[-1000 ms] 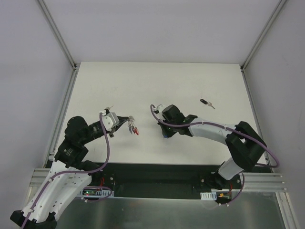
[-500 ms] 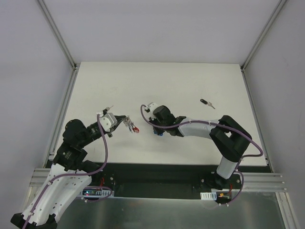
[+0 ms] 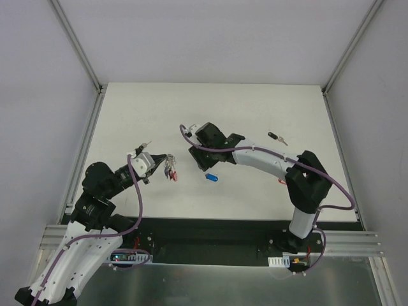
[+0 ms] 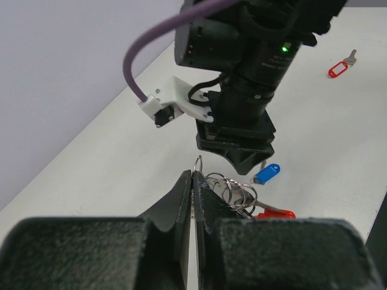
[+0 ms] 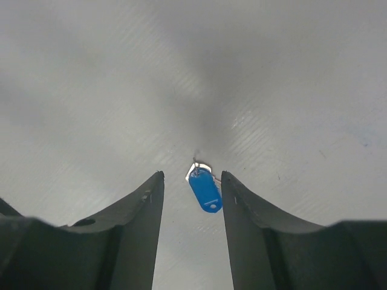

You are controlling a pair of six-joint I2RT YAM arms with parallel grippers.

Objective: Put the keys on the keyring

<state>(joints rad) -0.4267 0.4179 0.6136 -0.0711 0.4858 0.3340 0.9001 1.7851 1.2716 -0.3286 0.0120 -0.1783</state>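
Status, left to right. Left gripper was clamped fully shut on the keyring, a curved red plastic band on a bunch of silver metal rings and short chain. In the left wrist view the black fingertips sat flush against each other, with one thin silver ring pinched between them and poking up past the tips. The rest of the keyring hung just beyond the fingers, red band lowest. The band hung well clear of the white table.

Right gripper was next, near table centre and pointing down, close to the keyring but not touching it. Its claw was released: in the right wrist view the jaws of the right gripper stood apart with nothing between them.

Blue key, a small silver metal blade with a blue plastic head, lay flat on the table just right of the right gripper's tip and nearer the arm bases. The wrist camera saw that key framed in the gap between the fingers, but lying on the surface beyond them and clear of both.

Black key, black plastic head and silver blade, lay further right, well apart from both grippers. Red-tagged key, a small red plastic loop on a silver blade, lay on the table far behind the right gripper in the left wrist view.
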